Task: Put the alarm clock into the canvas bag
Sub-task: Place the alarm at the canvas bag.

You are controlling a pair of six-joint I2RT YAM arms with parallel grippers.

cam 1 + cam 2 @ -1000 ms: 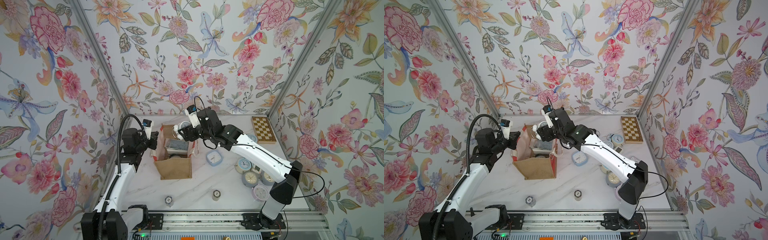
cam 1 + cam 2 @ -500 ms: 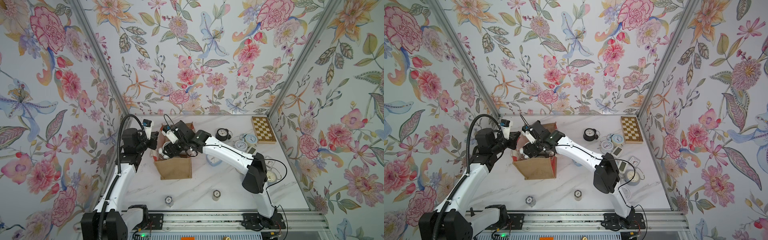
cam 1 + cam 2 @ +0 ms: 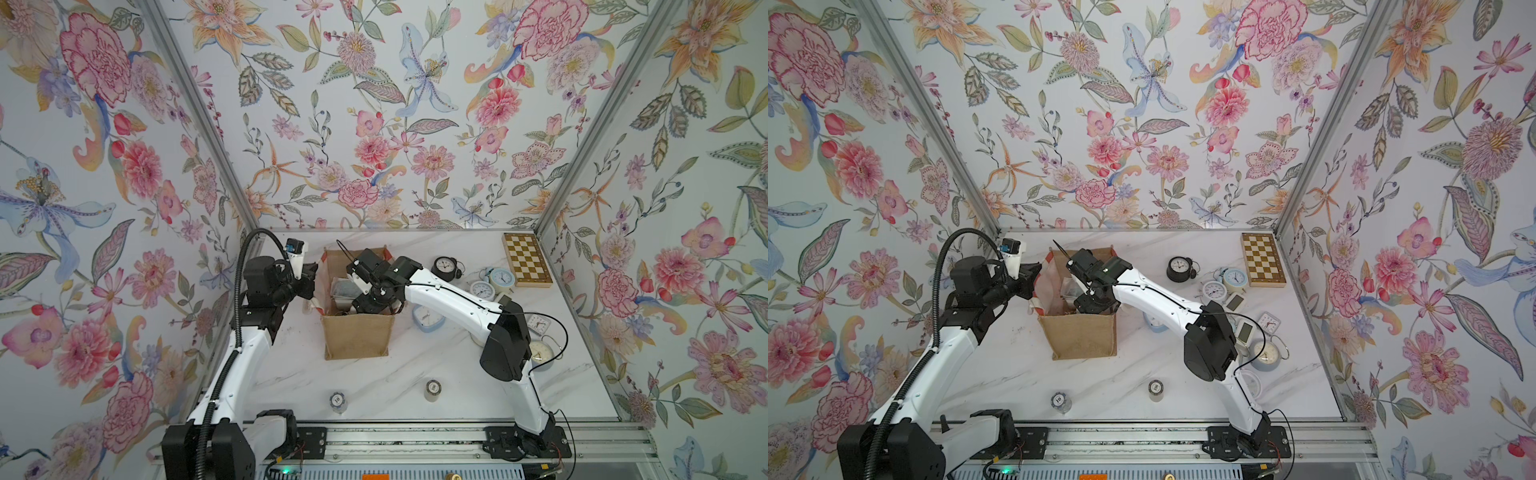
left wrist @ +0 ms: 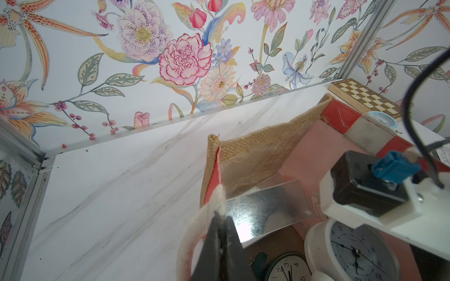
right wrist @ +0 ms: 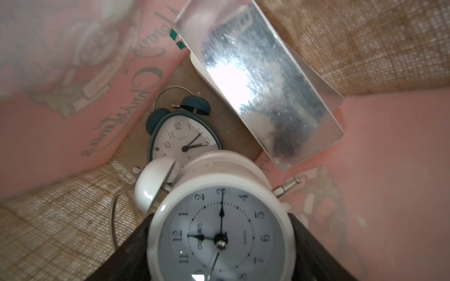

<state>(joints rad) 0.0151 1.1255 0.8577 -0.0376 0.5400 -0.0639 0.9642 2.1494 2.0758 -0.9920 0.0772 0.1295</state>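
The tan canvas bag (image 3: 357,332) stands open on the marble table in both top views. My left gripper (image 4: 220,215) is shut on the bag's whitish strap handle (image 4: 194,233) at its left rim, holding that side up. My right gripper (image 5: 221,243) reaches down inside the bag and holds a white twin-bell alarm clock (image 5: 221,231), one finger on each side of its case. The same white clock (image 4: 353,253) shows in the left wrist view, under the right wrist camera mount. In a top view the right gripper (image 3: 1092,303) is sunk in the bag's mouth.
Inside the bag lie a dark teal twin-bell clock (image 5: 185,136) and a mirror-faced panel (image 5: 263,90). On the table at right are a black clock (image 3: 445,266), a blue clock (image 3: 428,318), several more clocks and the chessboard box (image 3: 527,259). Two chip stacks (image 3: 337,401) stand near the front.
My right arm has moved down, carrying the white clock from above the bag's back edge into the bag. The left arm has not moved.
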